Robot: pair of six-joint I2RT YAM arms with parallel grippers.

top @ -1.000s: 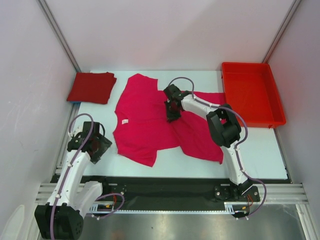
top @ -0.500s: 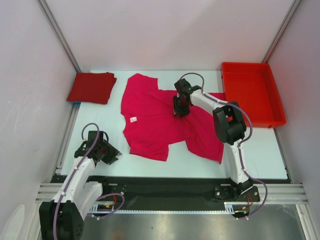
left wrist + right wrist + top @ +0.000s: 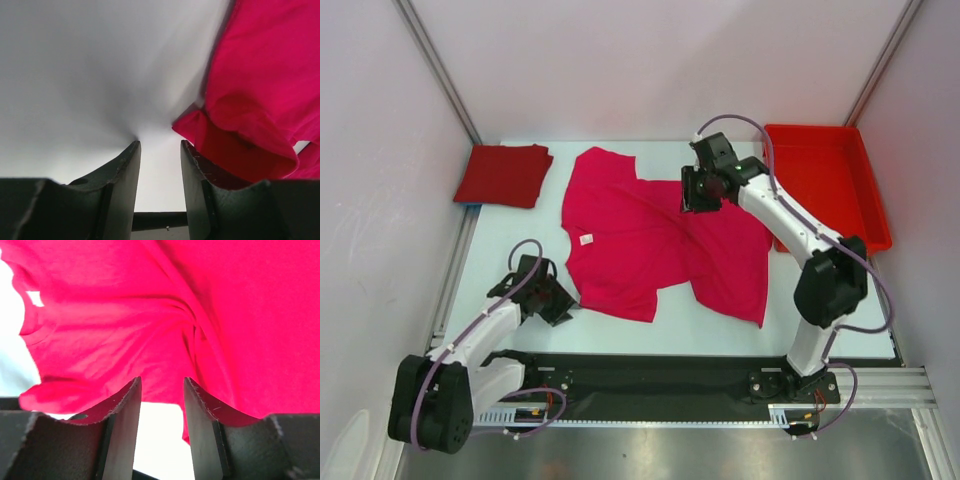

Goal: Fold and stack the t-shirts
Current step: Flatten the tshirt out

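Nearest the bases, the left gripper (image 3: 552, 300) is hovering low over the table (image 3: 510, 250), just beside the near-left hem corner of the magenta-pink t-shirt (image 3: 640, 240); its fingers are standing apart with nothing between them, and in the left wrist view that corner is lying curled just to their right. The pink shirt is lying opened out across the middle of the table, rumpled, with creases running toward its centre; no fold is showing in it yet. Farther back, the right gripper (image 3: 698, 190) is hanging over the shirt's far right part, its fingers parted and holding nothing, with twisted cloth beneath. At the far left corner the crimson t-shirt (image 3: 503, 175) is lying folded in a tidy rectangle; the red tray (image 3: 820, 185) is sitting at the far right. By my reading the task is roughly halfway along; the pink shirt is waiting to be smoothed, folded and stacked with the crimson one.
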